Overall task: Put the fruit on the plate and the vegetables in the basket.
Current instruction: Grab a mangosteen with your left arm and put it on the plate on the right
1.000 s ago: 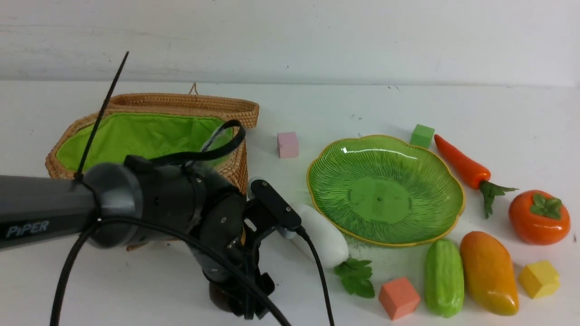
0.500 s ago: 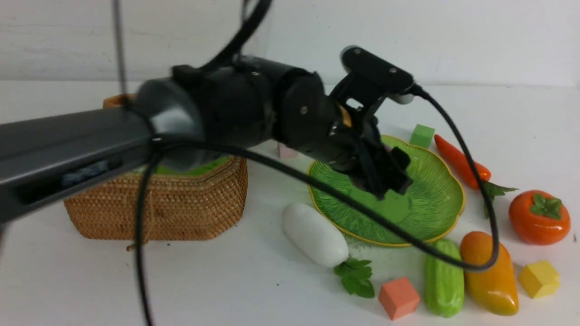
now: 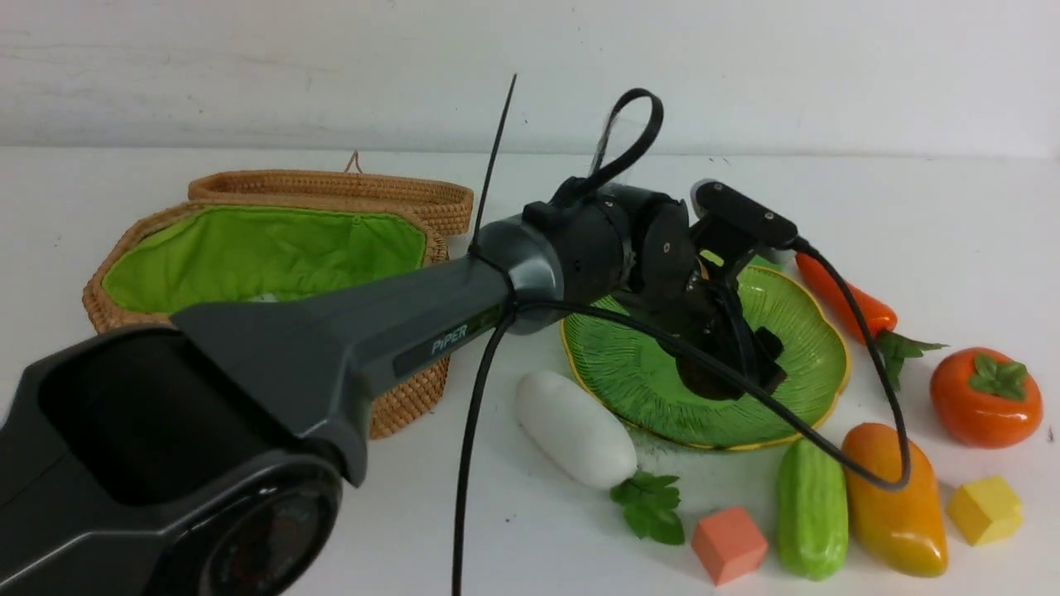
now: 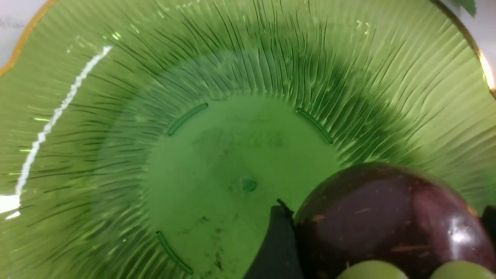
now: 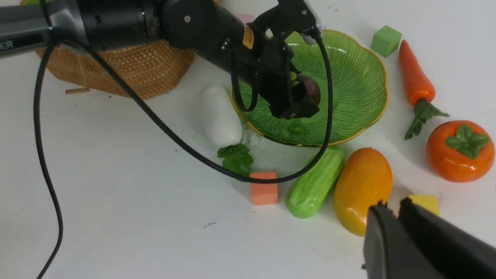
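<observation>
My left claw [image 3: 733,372] sits over the middle of the plate [image 3: 816,372] with the mangosteen [image 4: 387,221] in it. The basket [image 3: 406,397] stands left of the plate. The radish [image 3: 575,429] lies at its near-left edge, the cucumber [image 3: 810,509] and mango [image 3: 893,497] before it, the persimmon [image 3: 985,397] to its right, and the carrot [image 3: 845,294] behind-right.

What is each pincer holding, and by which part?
The left pincer grips the mangosteen by its round sides, over the plate. The right pincer holds nothing.
</observation>
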You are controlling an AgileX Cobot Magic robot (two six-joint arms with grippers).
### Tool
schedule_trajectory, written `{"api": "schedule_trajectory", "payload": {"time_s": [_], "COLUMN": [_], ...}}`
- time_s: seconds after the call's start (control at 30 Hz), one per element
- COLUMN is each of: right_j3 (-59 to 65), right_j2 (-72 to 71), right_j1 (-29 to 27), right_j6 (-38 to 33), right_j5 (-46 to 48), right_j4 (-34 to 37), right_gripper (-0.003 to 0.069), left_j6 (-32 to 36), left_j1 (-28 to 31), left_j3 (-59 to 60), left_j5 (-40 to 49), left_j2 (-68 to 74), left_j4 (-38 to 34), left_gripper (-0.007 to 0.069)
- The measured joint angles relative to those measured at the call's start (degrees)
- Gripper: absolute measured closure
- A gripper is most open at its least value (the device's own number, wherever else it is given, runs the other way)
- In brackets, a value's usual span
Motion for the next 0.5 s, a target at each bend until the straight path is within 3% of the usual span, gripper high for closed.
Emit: {"api": "schedule_trajectory", "payload": {"time_s": [0.13,0.33,0.43,0.5], "right_j3": [0.0,0.0,0.0,0.0], "right_j2": [0.0,0.0,0.0,0.0], "right_j1": [0.0,0.0,0.0,0.0], "right_j6": [0.0,0.0,0.0,0.0], "right_j5": [0.1,0.1,0.2,0.3], "right_j4": [0.2,0.2,0.2,0.2], "right_gripper": [0.0594,0.0586,0.0583,0.0583], "left_j6": [-0.2,-0.2,-0.2,-0.2], "left_j1": [0.0,0.0,0.0,0.0], "left_j3": [-0.1,-0.1,-0.1,-0.1], "left_j5": [1.2,6.8,11.9,17.5], "left_j2": [-0.3,-5.6,-9.9,-13.3], "left_j4": [0.0,0.1,0.2,0.2], "left_gripper": [-0.0031,-0.0035,0.0009,0.0091]}}
